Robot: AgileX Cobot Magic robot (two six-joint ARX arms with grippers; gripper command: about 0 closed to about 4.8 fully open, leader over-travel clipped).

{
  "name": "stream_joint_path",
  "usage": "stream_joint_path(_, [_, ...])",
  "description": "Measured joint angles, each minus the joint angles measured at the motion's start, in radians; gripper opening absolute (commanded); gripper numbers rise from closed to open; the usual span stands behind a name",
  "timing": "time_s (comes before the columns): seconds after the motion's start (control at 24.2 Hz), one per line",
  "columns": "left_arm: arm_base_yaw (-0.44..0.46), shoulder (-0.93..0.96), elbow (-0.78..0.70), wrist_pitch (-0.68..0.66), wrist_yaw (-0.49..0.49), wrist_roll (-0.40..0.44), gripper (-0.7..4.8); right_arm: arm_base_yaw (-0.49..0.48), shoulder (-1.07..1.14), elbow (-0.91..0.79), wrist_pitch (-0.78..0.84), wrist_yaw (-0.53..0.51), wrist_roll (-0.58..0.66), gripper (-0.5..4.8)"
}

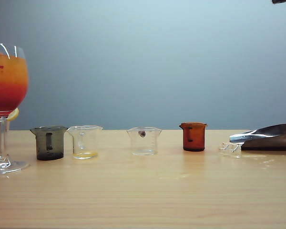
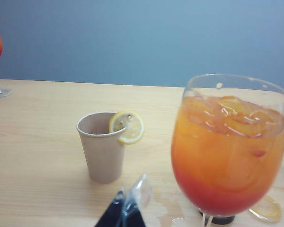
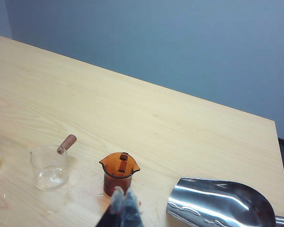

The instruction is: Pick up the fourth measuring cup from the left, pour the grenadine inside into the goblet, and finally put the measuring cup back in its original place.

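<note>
The fourth measuring cup (image 1: 194,137), amber-red, stands on the table as the right-most of the row of cups. In the right wrist view this cup (image 3: 119,172) sits just beyond my right gripper (image 3: 124,198), which is shut and empty, hovering apart from it. I cannot tell whether the cup holds liquid. The goblet (image 1: 8,81) stands at the far left, full of orange drink with a dark red grenadine layer (image 1: 7,100) at the bottom. My left gripper (image 2: 132,201) is shut on nothing, near the goblet (image 2: 229,151).
Left of the amber cup stand a dark-grey cup (image 1: 49,142), a clear cup with yellow residue (image 1: 85,141) and a clear cup (image 1: 143,140). A metal scoop (image 1: 269,136) and a small clear lump (image 1: 230,149) lie at right. A paper cup (image 2: 103,146) bears a lemon slice (image 2: 127,126).
</note>
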Motion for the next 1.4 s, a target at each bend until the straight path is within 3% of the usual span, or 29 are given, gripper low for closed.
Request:
stream_joint_path(0.41, [0.0, 0.0, 0.0, 0.0, 0.0, 0.0, 0.07, -0.024, -0.067, -0.061, 0.036, -0.002, 0.0, -0.01])
stream_joint_path(0.54, [0.0, 0.0, 0.0, 0.0, 0.0, 0.0, 0.07, -0.131, -0.266, -0.266, 0.165, 0.0, 0.0, -0.01])
stream_joint_path(0.87, [0.002, 0.0, 0.0, -0.001, 0.0, 0.0, 0.07, -0.335, -0.586, -0.499, 0.12, 0.001, 0.0, -0.01])
stream_joint_path(1.4, [0.002, 0.0, 0.0, -0.005, 0.0, 0.0, 0.07, -0.341, -0.611, -0.563, 0.146, 0.0, 0.147, -0.01])
